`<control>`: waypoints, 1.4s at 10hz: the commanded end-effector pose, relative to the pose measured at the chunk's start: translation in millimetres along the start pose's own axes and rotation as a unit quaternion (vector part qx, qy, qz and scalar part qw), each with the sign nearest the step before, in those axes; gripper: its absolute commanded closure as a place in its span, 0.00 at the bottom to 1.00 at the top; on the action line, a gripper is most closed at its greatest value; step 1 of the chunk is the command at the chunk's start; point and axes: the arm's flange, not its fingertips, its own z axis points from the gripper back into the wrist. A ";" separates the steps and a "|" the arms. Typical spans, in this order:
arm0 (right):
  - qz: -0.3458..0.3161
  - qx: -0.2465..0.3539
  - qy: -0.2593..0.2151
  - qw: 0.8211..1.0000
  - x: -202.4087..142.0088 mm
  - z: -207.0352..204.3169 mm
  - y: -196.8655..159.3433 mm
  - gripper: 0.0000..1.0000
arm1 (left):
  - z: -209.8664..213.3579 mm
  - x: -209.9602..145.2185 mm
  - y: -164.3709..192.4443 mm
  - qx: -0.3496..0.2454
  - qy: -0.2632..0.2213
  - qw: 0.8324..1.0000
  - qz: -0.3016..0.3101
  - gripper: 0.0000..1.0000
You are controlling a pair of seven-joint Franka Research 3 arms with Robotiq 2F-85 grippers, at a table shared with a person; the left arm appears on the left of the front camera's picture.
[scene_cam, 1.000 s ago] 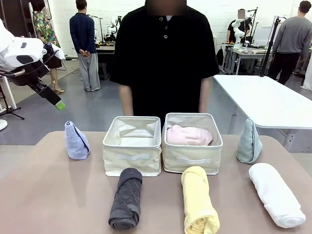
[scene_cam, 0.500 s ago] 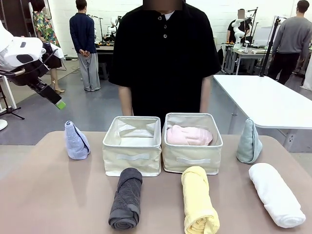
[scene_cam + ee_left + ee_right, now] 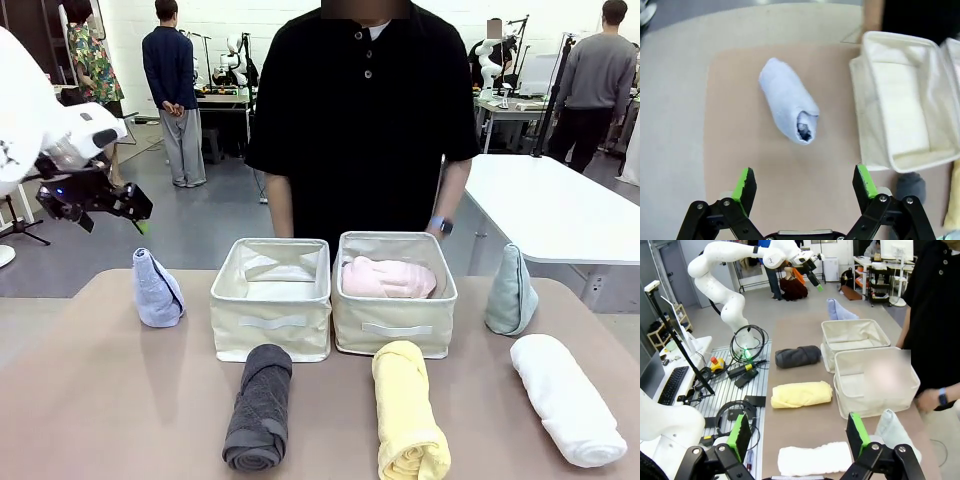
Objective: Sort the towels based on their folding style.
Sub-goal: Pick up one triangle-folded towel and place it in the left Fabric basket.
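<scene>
Left pincer (image 3: 804, 176), held wide apart, hovers above the lavender-blue terry cone towel (image 3: 787, 107) at the table's (image 3: 100, 400) far left; right pincer (image 3: 798, 422) gapes too. Pink rolled towel (image 3: 388, 277) lies in the right cream fabric bin (image 3: 395, 325) — dark grey roll (image 3: 258, 407), yellow roll (image 3: 407, 410), white roll (image 3: 566, 398) nearer; pale teal cone (image 3: 511, 292) far right.

White arm (image 3: 25, 110), black left claw (image 3: 805, 177), green pads (image 3: 744, 181).

The dark grey towel (image 3: 259, 406), yellow towel (image 3: 406, 410) and white towel (image 3: 566, 398) are lying rolled along the bottom of the frame, the pink towel (image 3: 388, 277) is resting in the centre-right bin (image 3: 395, 330), and the lavender-blue cone (image 3: 157, 288) at left and pale teal cone (image 3: 511, 291) at right are standing point-up.
</scene>
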 end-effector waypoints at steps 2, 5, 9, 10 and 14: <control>-0.007 -0.001 0.010 1.000 -1.9 -2.8 3.6 0.00 | -47.5 12.7 -10.5 0.085 0.060 0.992 0.065 0.00; -0.007 -0.001 0.010 1.000 -1.9 -2.8 3.6 0.00 | -86.7 26.0 -5.6 0.077 0.099 0.986 0.106 0.00; -0.007 -0.001 0.010 1.000 -1.9 -2.8 3.6 0.00 | -100.8 28.0 -7.6 0.055 0.109 0.986 0.110 0.00; -0.007 -0.001 0.010 1.000 -1.9 -2.8 3.6 0.00 | -107.8 27.2 -9.4 0.049 0.118 0.986 0.110 0.00; -0.007 -0.001 0.010 1.000 -1.9 -2.8 3.6 0.00 | -132.7 29.4 -14.0 0.027 0.116 0.986 0.115 0.00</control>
